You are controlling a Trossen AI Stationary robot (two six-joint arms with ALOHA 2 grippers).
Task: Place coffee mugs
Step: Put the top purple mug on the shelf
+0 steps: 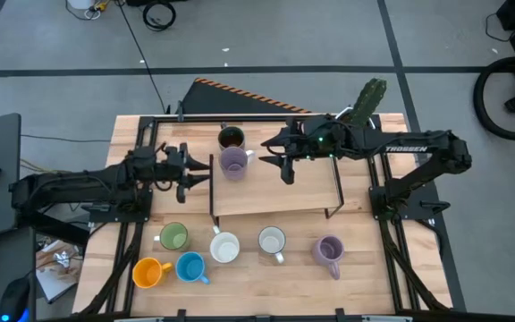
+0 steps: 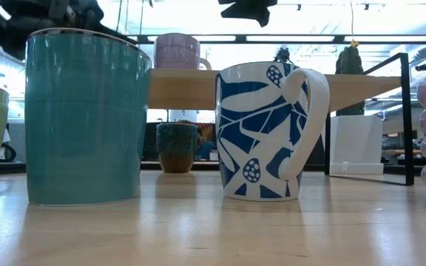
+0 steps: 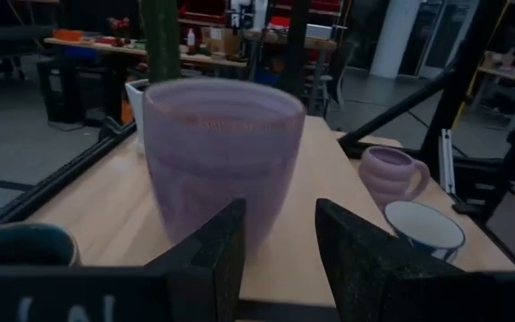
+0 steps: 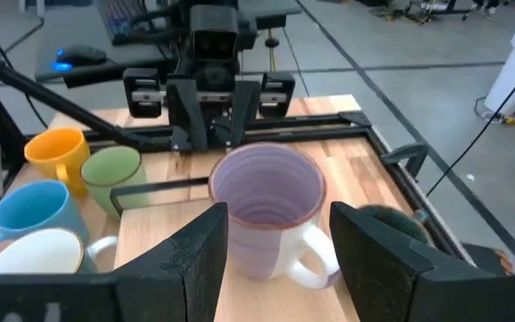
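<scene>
A lavender mug (image 1: pixel 233 163) stands upright on its base at the left end of the wooden shelf (image 1: pixel 302 192), its handle (image 4: pixel 316 259) toward my right gripper. A dark brown mug (image 1: pixel 231 139) stands just beyond it; in the low view it rests on the table under the shelf (image 2: pixel 177 146). My left gripper (image 1: pixel 202 170) is open, level, just left of the lavender mug (image 3: pixel 222 152), which stands beyond its fingertips. My right gripper (image 1: pixel 274 161) hovers open over the shelf to the right of that mug (image 4: pixel 271 210).
Near the table's front edge stand a green mug (image 1: pixel 173 237), an orange one (image 1: pixel 148 272), a blue one (image 1: pixel 190 266), two white ones (image 1: pixel 225 247) (image 1: pixel 272 241) and a second lavender one (image 1: pixel 330 253). A cactus pot (image 1: pixel 365 103) stands at the far right.
</scene>
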